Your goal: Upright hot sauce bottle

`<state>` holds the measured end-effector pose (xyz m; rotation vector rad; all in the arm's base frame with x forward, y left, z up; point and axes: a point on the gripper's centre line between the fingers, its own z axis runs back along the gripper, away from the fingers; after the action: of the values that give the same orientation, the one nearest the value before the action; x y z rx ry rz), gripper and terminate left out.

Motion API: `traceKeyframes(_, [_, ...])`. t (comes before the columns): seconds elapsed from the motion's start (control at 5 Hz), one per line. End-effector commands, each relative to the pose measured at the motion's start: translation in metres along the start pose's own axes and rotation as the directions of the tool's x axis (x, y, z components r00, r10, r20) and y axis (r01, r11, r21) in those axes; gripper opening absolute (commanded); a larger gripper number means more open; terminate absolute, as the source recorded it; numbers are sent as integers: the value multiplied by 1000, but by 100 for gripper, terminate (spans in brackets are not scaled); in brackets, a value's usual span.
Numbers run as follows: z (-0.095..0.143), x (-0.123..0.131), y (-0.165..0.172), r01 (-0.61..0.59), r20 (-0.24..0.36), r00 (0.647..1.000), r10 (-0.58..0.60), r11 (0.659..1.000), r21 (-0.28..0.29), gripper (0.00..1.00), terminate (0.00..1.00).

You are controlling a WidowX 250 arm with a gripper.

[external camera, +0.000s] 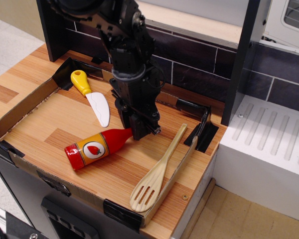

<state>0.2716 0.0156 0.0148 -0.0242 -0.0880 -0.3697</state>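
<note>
While the bottle (98,147) lies on its side on the wooden counter (114,169), its red base points to about 8 o'clock and its narrow neck to about 2 o'clock. The orange-yellow label with the white oval and red chili faces up. The black gripper (141,130) stands at the neck end, its tip right at the bottle's top and covering it; whether the jaws are clamped on the neck or merely beside it cannot be told from this angle. At 11 o'clock from the bottle lies a toy knife (92,95) with a yellow handle and white blade, apart from it. At 4 o'clock from the gripper a slotted wooden spatula (158,174) lies with its handle clear of the low cardboard rim (21,108) that borders the counter.
</note>
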Motion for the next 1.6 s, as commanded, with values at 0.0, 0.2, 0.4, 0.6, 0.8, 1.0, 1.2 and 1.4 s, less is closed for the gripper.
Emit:
traceKeyframes(0.0, [38,21,9,-32,60,998,29,998,51,0,0])
traceKeyframes(0.2, [61,25,8,-26,172,985,19,999,37,0,0])
traceKeyframes(0.4, [81,38,12,-23,306,952,21,1000,4,0,0])
traceKeyframes(0.6, [90,47,14,-13,519,855,4,1000,13,0,0])
traceKeyframes(0.8, [103,50,15,-14,688,726,1,1000,13,0,0])
traceKeyframes(1.0, [110,50,14,-7,795,607,-6,1000,12,0,0])
traceKeyframes(1.2, [109,47,15,0,869,493,-45,999,51,0,0])
traceKeyframes(1.4, [106,42,16,1,915,399,-62,998,67,0,0])
